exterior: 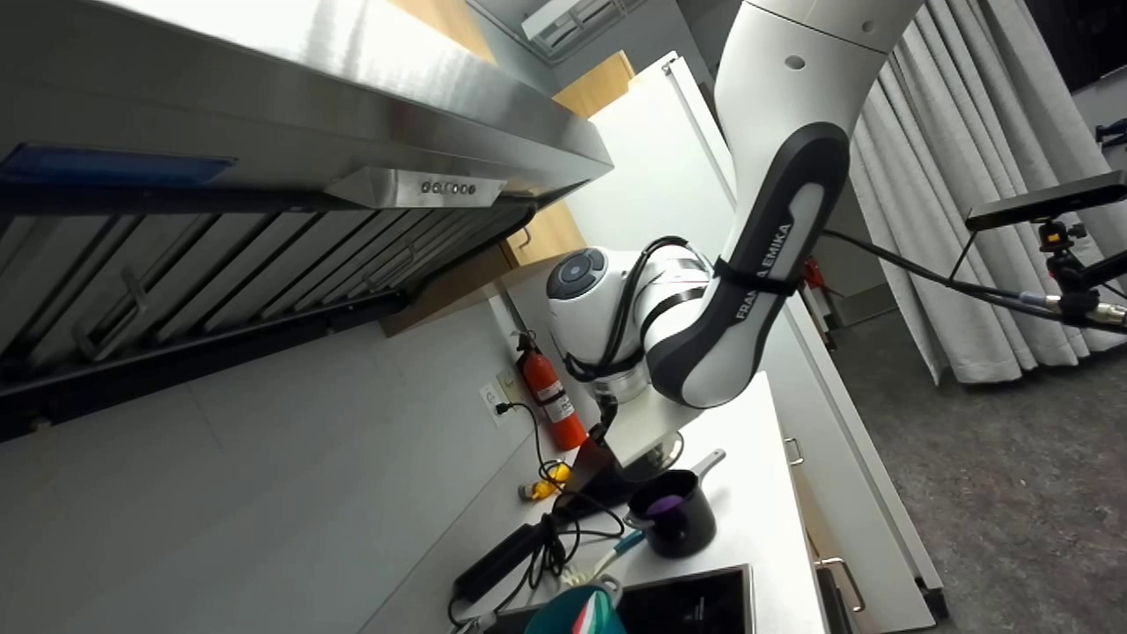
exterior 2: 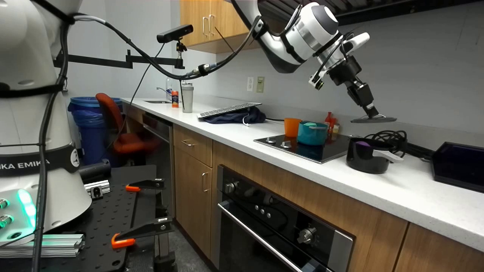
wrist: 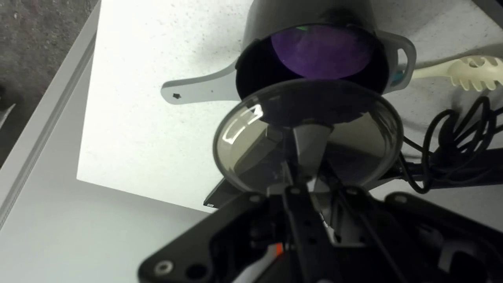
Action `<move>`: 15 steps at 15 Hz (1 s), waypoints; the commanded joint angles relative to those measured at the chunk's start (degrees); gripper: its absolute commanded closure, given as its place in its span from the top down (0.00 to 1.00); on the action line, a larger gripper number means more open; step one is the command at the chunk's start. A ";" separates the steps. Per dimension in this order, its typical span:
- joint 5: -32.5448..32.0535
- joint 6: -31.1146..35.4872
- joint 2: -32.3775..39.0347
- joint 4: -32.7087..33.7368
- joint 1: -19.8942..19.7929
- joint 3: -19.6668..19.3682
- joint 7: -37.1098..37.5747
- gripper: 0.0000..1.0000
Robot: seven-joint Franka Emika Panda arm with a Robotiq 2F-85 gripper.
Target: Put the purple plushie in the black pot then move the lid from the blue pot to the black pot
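My gripper (wrist: pixel 308 177) is shut on the knob of the glass lid (wrist: pixel 363 145) and holds it in the air. In an exterior view the gripper (exterior 2: pixel 372 110) holds the lid (exterior 2: pixel 378 120) above the height of the black pot (exterior 2: pixel 365 160). In the wrist view the lid overlaps part of the mouth of the black pot (wrist: pixel 271 25). The purple plushie (wrist: pixel 326 55) lies inside the black pot and also shows in both exterior views (exterior: pixel 665 504) (exterior 2: pixel 363 143). The blue pot (exterior 2: pixel 313 135) stands uncovered on the cooktop with something green in it.
An orange cup (exterior 2: pixel 292 127) stands beside the blue pot. Tangled black cables (exterior 2: pixel 393 139) and a black tray (exterior 2: pixel 459 166) lie beyond the black pot. A pasta spoon (wrist: pixel 475 72) lies near it. A range hood (exterior: pixel 396 123) hangs above, and a fire extinguisher (exterior: pixel 550 396) stands by the wall.
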 commanded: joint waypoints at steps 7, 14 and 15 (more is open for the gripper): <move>0.81 1.42 2.58 0.21 -0.89 1.19 -0.17 0.03; 1.56 1.07 4.22 0.89 -0.97 1.48 -0.82 0.03; 1.64 1.01 4.35 1.03 -0.97 1.47 -0.87 0.03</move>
